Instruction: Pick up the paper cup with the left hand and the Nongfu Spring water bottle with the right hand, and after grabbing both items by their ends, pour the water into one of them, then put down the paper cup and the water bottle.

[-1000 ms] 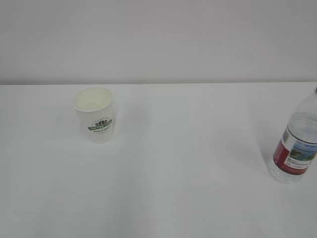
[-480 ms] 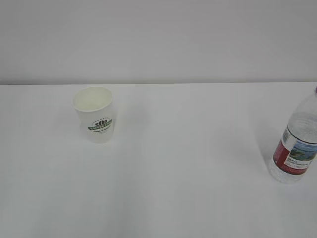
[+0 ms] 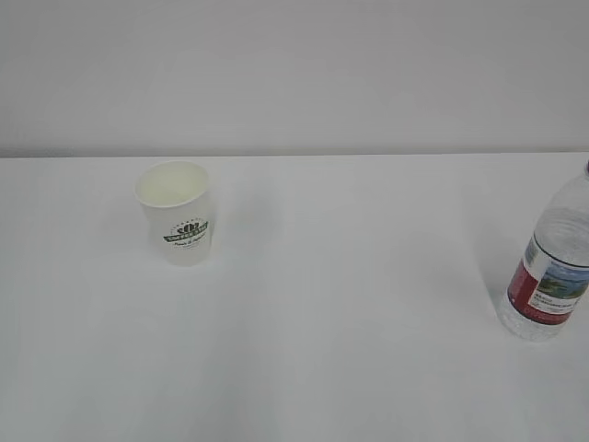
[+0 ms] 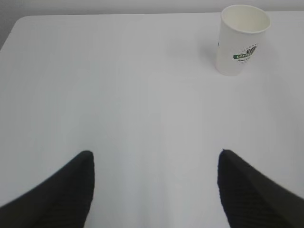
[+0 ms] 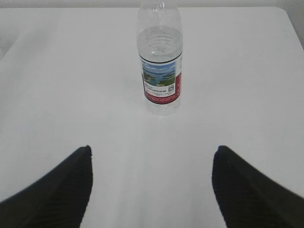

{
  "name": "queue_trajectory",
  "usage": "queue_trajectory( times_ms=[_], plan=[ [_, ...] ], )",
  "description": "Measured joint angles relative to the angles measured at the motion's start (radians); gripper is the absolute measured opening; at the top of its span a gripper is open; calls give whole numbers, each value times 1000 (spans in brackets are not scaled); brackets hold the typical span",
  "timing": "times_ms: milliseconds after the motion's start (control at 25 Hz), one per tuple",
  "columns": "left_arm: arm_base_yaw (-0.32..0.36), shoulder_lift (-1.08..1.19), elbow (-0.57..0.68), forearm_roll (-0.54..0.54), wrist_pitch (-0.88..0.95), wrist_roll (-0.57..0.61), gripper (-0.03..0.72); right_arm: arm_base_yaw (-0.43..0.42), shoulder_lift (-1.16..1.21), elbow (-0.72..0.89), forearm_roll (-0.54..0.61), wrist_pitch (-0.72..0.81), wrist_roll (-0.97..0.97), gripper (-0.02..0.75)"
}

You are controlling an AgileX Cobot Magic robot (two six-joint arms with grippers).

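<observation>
Wide white table (image 3: 350, 304), bare surface all round both grippers and nothing crowding either one. The left hand (image 4: 154, 166) has its jaws spread wide and empty; the paper cup (image 4: 241, 40) stands upright well ahead of it and off to the right of its fingertips, close to the table's far edge. White tapered wall, cream inside, dark green round logo facing the camera. The right hand (image 5: 152, 164) is spread just as wide, holding nothing, and the Nongfu Spring water bottle (image 5: 160, 61) stands upright straight ahead, well clear of the fingers. Clear ribbed body, red-and-white label with a landscape picture. The bottle's cap is cut off at the top of the right wrist view, and the exterior view clips its right side. Neither arm shows in the exterior view. How much water is in the bottle is hard to make out.
</observation>
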Motion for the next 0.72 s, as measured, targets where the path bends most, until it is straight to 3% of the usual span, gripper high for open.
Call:
queue_trajectory(
  times_ms=[720],
  plan=[
    [0,0,0,0,0,0,568,0,0,0,0,0,0,591]
  ],
)
